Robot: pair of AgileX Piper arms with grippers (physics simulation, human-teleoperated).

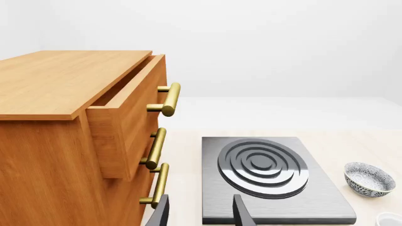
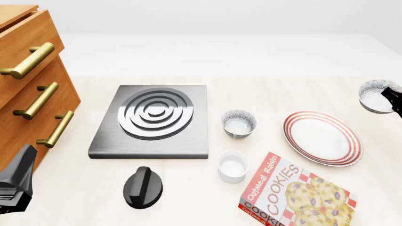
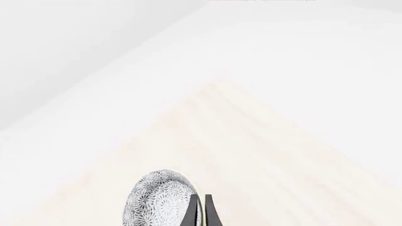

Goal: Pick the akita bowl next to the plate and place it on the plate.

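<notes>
Front view: our right gripper (image 2: 390, 100) pinches the akita bowl (image 2: 375, 96) by its rim, up beside the plate (image 2: 322, 137); placing remains. Left gripper (image 1: 199, 214) idles, spread apart.

Right gripper (image 3: 199, 212): at the front view's right edge, fingers drawn nearly together, pinching the rim of the akita bowl (image 2: 375, 95). Left gripper (image 1: 199, 213): low at the front view's left edge, fingers parted, nothing between them.
</notes>
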